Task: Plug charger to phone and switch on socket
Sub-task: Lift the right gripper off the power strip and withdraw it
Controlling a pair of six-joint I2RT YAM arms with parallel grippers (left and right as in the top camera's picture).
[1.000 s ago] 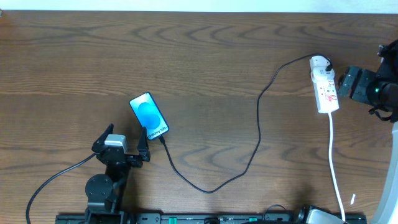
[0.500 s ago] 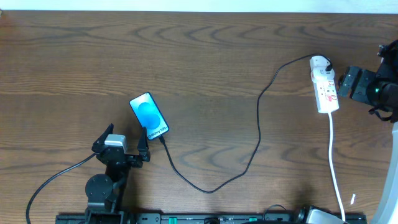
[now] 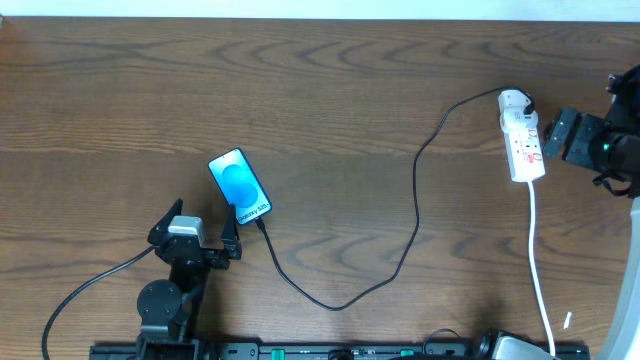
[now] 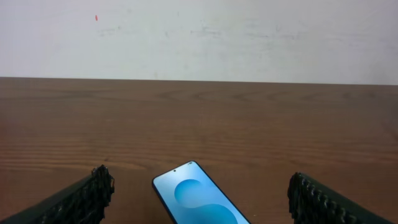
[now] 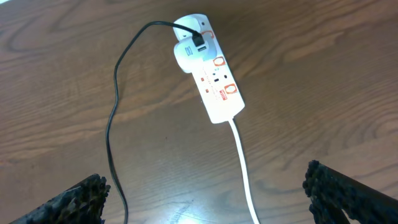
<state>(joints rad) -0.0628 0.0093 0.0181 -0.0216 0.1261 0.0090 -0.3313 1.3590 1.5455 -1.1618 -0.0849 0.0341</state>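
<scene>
Both claws stand spread wide, and neither grips anything. The left claw (image 3: 200, 225) faces the black-edged smartphone with the light-blue screen (image 3: 240, 186), which lies flat on the brown wooden table (image 3: 330, 90) just ahead of its fingers. The right claw (image 3: 552, 133) hovers just beside the narrow white power strip (image 3: 522, 140) without touching it. A thin black charger cable (image 3: 415, 200) loops from the strip's far end to the phone's near end.
</scene>
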